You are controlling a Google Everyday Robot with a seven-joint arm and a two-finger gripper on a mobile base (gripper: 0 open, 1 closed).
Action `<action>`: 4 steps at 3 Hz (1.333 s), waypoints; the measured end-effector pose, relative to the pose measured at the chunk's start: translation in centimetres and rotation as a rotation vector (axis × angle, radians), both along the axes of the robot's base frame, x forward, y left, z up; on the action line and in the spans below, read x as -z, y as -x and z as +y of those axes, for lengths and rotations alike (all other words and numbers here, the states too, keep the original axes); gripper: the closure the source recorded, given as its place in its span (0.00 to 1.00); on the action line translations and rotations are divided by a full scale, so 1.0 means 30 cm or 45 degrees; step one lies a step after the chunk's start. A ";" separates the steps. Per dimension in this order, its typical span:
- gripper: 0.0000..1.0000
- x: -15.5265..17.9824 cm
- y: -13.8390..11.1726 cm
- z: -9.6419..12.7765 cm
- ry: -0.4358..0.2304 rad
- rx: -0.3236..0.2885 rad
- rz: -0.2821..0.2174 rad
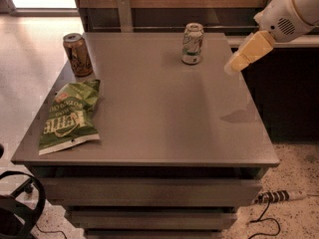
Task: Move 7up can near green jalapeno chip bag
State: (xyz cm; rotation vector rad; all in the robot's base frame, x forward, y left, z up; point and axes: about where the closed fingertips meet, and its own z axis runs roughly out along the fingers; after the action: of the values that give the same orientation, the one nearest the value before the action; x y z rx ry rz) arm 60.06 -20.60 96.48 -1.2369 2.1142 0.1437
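gripper: we're holding it in the air over the table's right edge, to the right of the 7up can, not touching it
gripper state: open
7up can: we're seeing it standing upright at the far side
green jalapeno chip bag: lying flat near left, well apart from the 7up can
brown can: standing upright just behind the bag

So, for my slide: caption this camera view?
Gripper hovers near the upright 7up can; green jalapeno chip bag lies across the table.
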 end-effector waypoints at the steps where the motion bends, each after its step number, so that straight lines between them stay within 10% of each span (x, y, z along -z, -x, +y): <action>1: 0.00 0.000 0.002 0.000 0.001 -0.001 0.001; 4: 0.00 0.051 -0.306 0.040 -0.320 -0.008 -0.114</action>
State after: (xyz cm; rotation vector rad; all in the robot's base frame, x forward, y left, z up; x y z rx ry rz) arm 69.24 -19.39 94.96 -1.0809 1.9481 0.3398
